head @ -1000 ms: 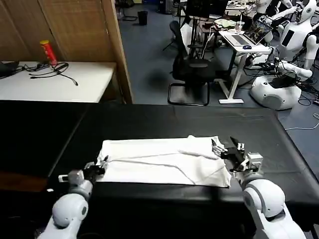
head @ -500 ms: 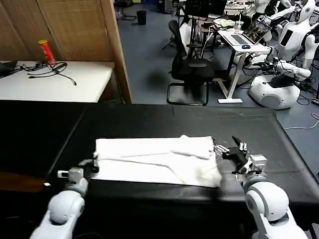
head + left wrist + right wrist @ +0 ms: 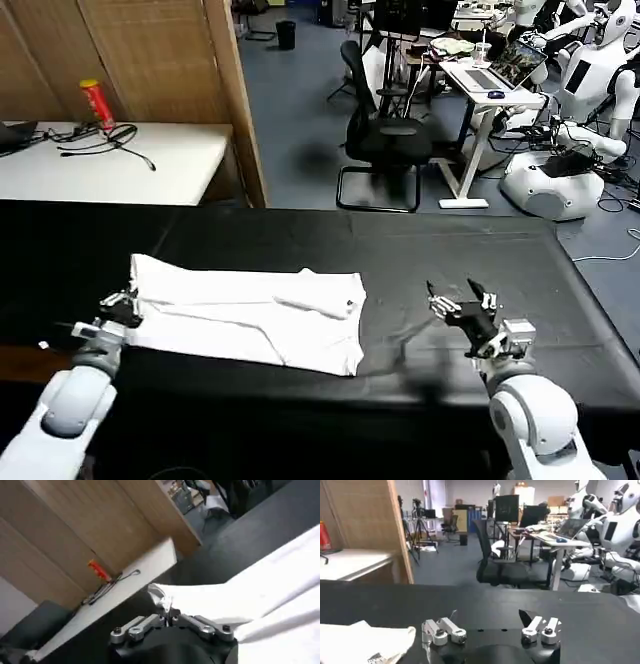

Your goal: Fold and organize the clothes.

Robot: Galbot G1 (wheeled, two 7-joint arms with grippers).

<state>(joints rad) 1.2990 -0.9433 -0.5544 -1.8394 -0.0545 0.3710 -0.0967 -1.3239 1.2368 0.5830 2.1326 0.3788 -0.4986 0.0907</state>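
Folded white T-shirt (image 3: 250,315) now lying left of centre on the black table (image 3: 400,250), well left of where it lay a moment ago, when its right edge reached almost to the right gripper. Dragged sideways as one bundle, folds intact, long and narrow, a small dark mark showing at its right end. Left corner pinched in the left gripper (image 3: 118,305), fingers closed on the cloth; confirmed in the left wrist view, where a peak of fabric (image 3: 162,597) rises between the closed tips. Right gripper (image 3: 462,305) let go and left behind, fingers spread apart, empty, hovering over bare black surface well clear of the shirt's right edge (image 3: 365,640). Probably a repositioning step: garment pulled toward the left side for a further fold or final placement, with one arm doing the hauling. No box, basket or bin on the table; nothing to hold the shirt, so tidying here means neat placement on the surface itself.
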